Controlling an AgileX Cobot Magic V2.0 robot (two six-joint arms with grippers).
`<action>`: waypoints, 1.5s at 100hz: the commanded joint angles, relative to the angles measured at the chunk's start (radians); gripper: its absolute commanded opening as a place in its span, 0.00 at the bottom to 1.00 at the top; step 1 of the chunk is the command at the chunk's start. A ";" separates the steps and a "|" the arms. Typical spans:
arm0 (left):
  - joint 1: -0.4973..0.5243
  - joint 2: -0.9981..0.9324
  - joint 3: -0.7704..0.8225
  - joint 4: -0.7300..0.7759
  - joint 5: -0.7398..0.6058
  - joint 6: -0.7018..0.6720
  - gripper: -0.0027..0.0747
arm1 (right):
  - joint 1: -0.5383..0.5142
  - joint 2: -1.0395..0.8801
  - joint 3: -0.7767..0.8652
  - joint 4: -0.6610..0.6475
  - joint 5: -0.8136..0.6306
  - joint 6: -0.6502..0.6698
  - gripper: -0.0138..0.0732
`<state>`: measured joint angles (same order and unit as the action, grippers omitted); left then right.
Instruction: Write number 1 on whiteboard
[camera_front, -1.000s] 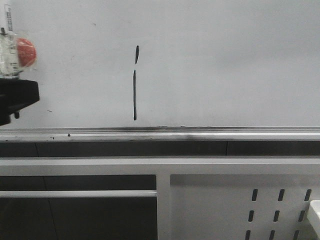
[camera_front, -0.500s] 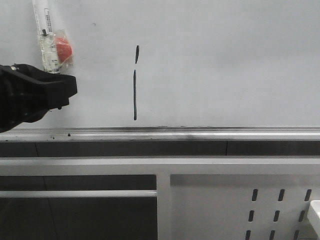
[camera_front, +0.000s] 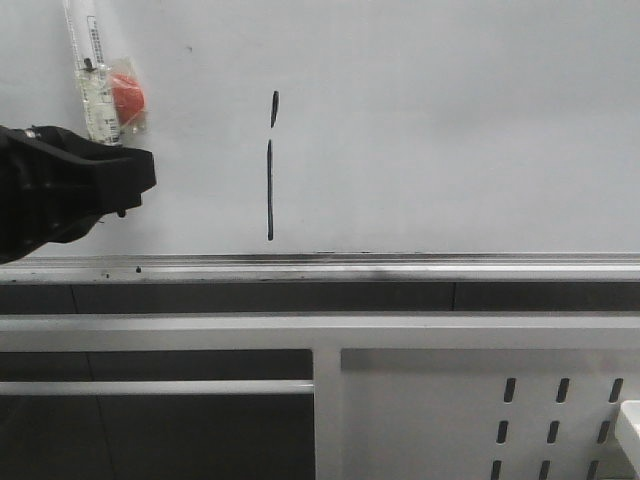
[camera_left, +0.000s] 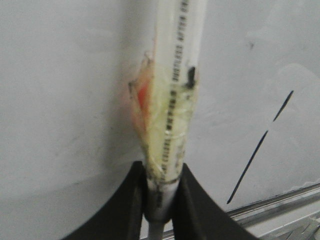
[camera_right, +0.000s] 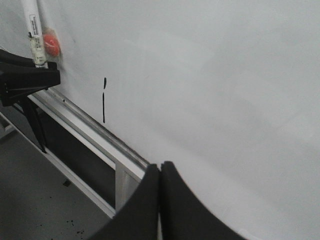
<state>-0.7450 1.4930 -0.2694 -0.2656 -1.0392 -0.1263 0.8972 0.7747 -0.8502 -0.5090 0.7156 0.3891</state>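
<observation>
The whiteboard (camera_front: 450, 120) fills the upper front view, with the number 1 (camera_front: 270, 190) drawn as a thin dark vertical stroke with a gap near its top. The stroke also shows in the wrist views as number 1 (camera_left: 250, 165) and number 1 (camera_right: 103, 107). My left gripper (camera_front: 135, 178) is shut on a white pen (camera_front: 92, 75) with a red ball (camera_front: 127, 95) taped to it, held upright left of the stroke. The pen (camera_left: 175, 100) stands gripped between the left gripper's (camera_left: 162, 172) jaws. My right gripper (camera_right: 160, 167) is shut on nothing, far from the stroke.
A smudged silver tray rail (camera_front: 400, 265) runs along the board's lower edge. Below it are a white frame bar (camera_front: 150, 387) and a white perforated panel (camera_front: 480, 410). A white object (camera_front: 630, 425) pokes in at the lower right.
Over the last second my left gripper moved right and into view, carrying the pen with the red ball right and slightly up. It has barely moved in the last half second.
</observation>
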 joint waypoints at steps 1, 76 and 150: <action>0.004 -0.019 -0.025 -0.035 -0.092 -0.014 0.01 | -0.003 -0.007 -0.023 -0.039 -0.062 0.003 0.09; 0.004 -0.019 0.007 -0.059 0.001 -0.004 0.01 | -0.003 -0.007 -0.023 -0.035 -0.073 0.003 0.09; 0.004 -0.019 0.007 -0.104 -0.045 0.016 0.01 | -0.003 -0.007 -0.021 -0.026 -0.088 0.003 0.09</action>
<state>-0.7450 1.4930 -0.2455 -0.3403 -0.9846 -0.1016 0.8972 0.7747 -0.8502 -0.5090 0.6888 0.3899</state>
